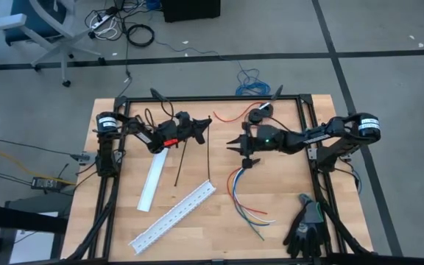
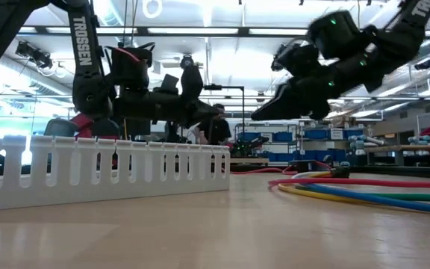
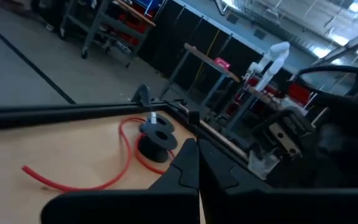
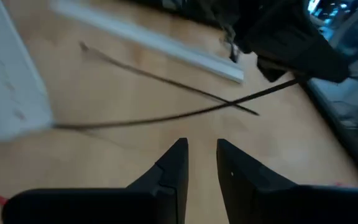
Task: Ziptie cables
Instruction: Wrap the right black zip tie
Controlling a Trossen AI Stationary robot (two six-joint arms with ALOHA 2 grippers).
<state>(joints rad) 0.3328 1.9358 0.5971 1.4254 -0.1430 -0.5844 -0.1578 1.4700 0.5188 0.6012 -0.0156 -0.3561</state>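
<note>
The cables (image 1: 243, 195) lie fanned out on the table's right half, with their black-sleeved end (image 1: 247, 163) toward the far side. In the low view the cables (image 2: 364, 190) are coloured lines lying flat. My right gripper (image 1: 230, 143) hovers open just beyond that sleeved end, pointing left and holding nothing; it is also in its own view (image 4: 202, 149). My left gripper (image 1: 209, 125) points right at mid-table with its fingers shut (image 3: 197, 163). A thin black strip (image 1: 208, 158) runs from it toward the near edge. A second black strip (image 1: 180, 163) lies on the table left of the first. My left gripper seems shut on the far end (image 4: 284, 84) of the thin black strip, coming level from the table's left. Its own body hides the place of contact. That end is raised, and the strip slopes down to its near end (image 1: 209, 179) on the table.
A white slotted duct (image 1: 171, 217) lies slantwise near the front edge, with its flat white lid (image 1: 153, 180) to the left. A single red wire (image 1: 230, 114) and a black spool (image 1: 258, 114) sit by the far frame bar. Dark gloves (image 1: 308, 228) lie at the near right corner.
</note>
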